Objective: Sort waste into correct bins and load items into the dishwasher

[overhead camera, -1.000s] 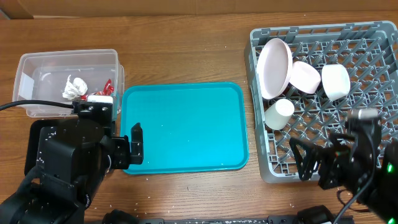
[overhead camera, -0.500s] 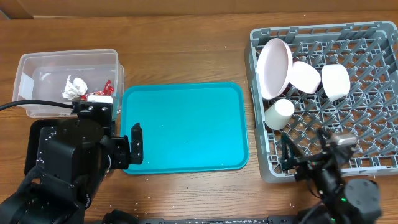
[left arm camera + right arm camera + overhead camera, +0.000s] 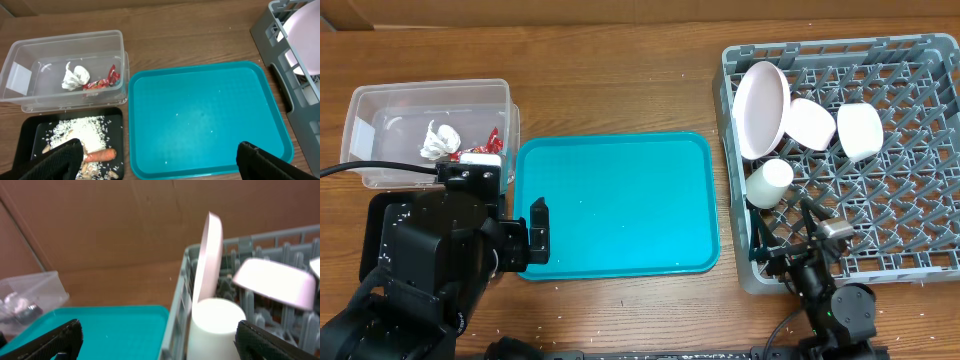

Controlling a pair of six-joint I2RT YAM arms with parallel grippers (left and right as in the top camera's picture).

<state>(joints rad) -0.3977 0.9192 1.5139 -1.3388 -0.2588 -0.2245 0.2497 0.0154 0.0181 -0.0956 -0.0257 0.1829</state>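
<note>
Nearest us, both arms are raised at the table's front edge. The left gripper (image 3: 159,150) hangs over the near side of the teal tray (image 3: 615,205), jaws wide and empty. The right gripper (image 3: 157,330) points across the near corner of the dish rack (image 3: 910,210), jaws wide too, nothing held. The tray's bare! Beyond it, the cup (image 3: 768,183), plate (image 3: 761,108) and bowl (image 3: 810,124) stand racked, wrappers (image 3: 75,76) lie in the clear bin (image 3: 365,100), and rice (image 3: 75,131) and a carrot (image 3: 100,156) in the black bin (image 3: 30,130). Sorting looks finished; I'd say only parking the arms remains.

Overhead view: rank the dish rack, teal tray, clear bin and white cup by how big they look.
1. dish rack, clearly the largest
2. teal tray
3. clear bin
4. white cup, by far the smallest
</note>
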